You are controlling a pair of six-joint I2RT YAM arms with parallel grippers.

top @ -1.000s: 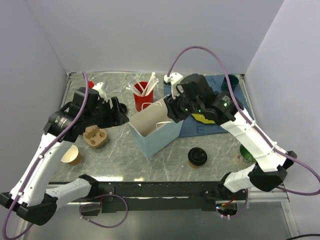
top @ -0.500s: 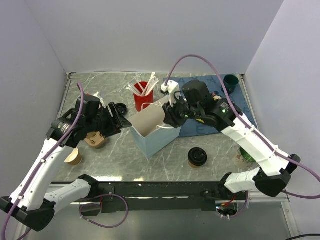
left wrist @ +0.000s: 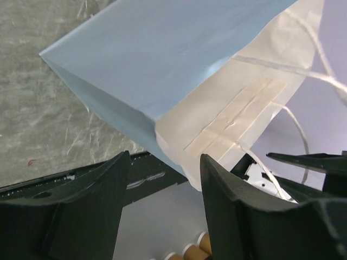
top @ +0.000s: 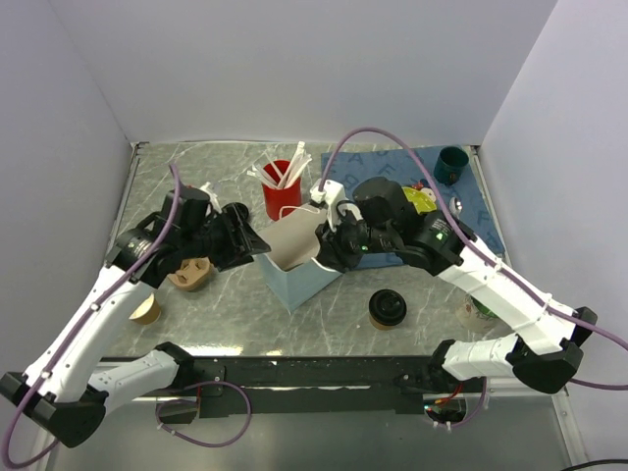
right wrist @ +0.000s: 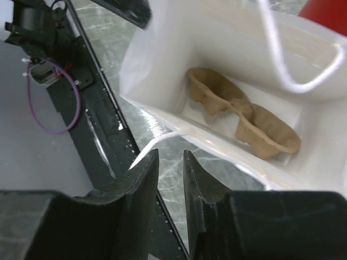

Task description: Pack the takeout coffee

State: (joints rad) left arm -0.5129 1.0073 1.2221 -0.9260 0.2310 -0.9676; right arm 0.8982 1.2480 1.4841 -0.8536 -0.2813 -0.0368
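Left fingers (left wrist: pixel 222 189): mine stand spread and released, with the blue bag (left wrist: pixel 135 59)'s rim corner just ahead of the gap.
Right fingers (right wrist: pixel 142 179): nearly together at the bag's opposite rim, and its string handle runs toward the gap. I cannot tell if I pinch it.
Inside the bag: a brown cup carrier (right wrist: pixel 244 116) lies on the bottom.
Takeout coffee (top: pixel 387 308): upright on the worktop (top: pixel 324 324), near the bag's near-right side.

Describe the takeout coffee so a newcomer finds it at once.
Find the pale blue paper bag standing open at the middle of the grey marbled table. Right of it, nearer the front edge, stands a small cup under a round black plastic lid. Its black lid sets it apart: the brown paper cup far left is open.
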